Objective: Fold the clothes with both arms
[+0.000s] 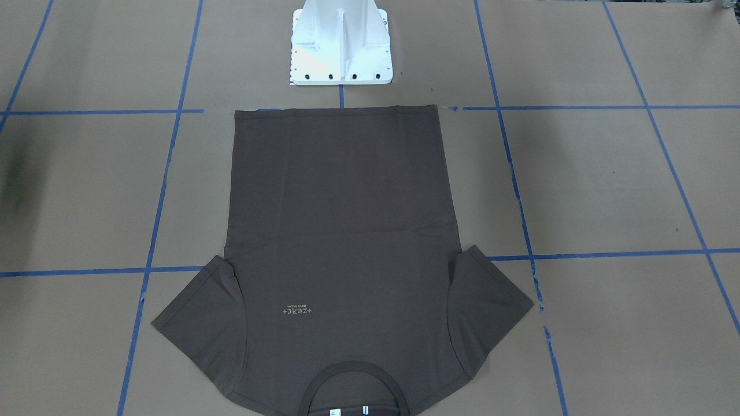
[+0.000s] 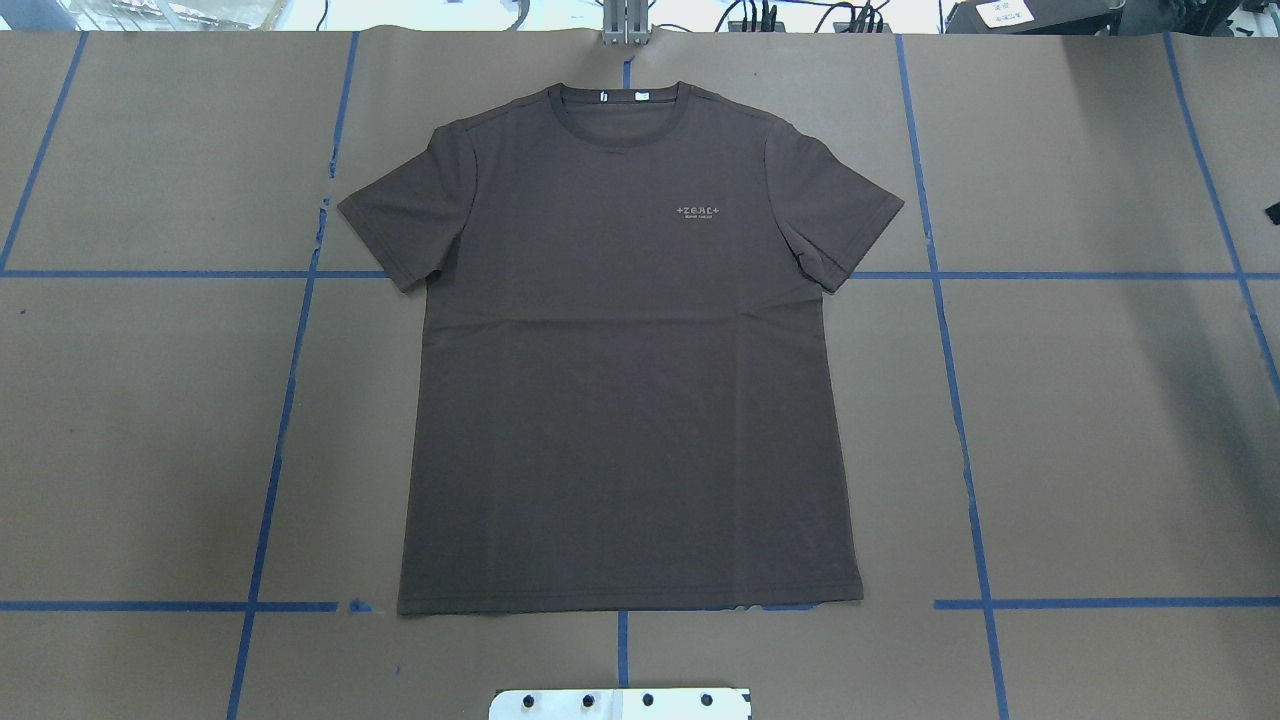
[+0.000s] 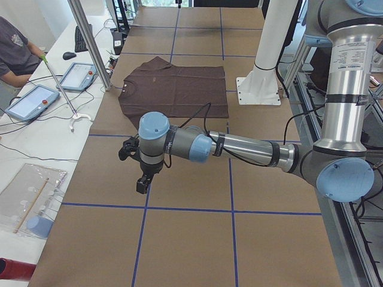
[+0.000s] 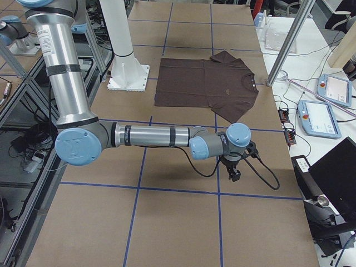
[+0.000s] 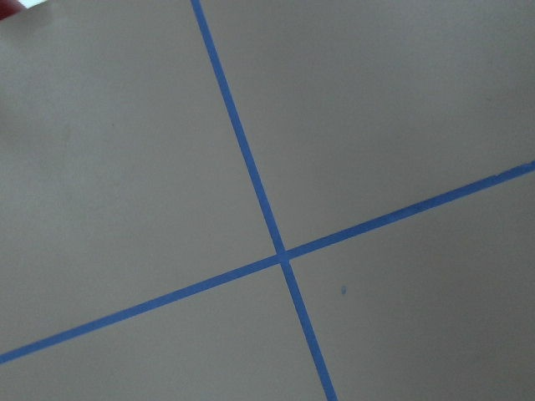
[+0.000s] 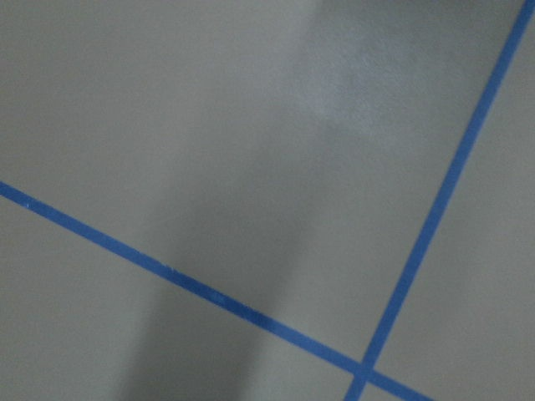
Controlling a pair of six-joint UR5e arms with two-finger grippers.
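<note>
Brown T-shirt (image 2: 620, 350) flat, unfolded | left tool (image 3: 142, 182), right tool (image 4: 235, 175) well apart from it | grip state: both empty, open or shut cannot tell

We see the T-shirt (image 2: 620, 380) lying flat in the middle of the counter (image 2: 1100, 420). Bare taped surface on either side of it leaves a hand room to pass. The white pedestal (image 1: 341, 46) stands just beyond the hem and crowds that edge. The left hand (image 3: 142, 182) and the right hand (image 4: 233, 173) hang over bare counter, well apart from the shirt. A slanted metal post (image 4: 289, 44) rises near the collar.
</note>
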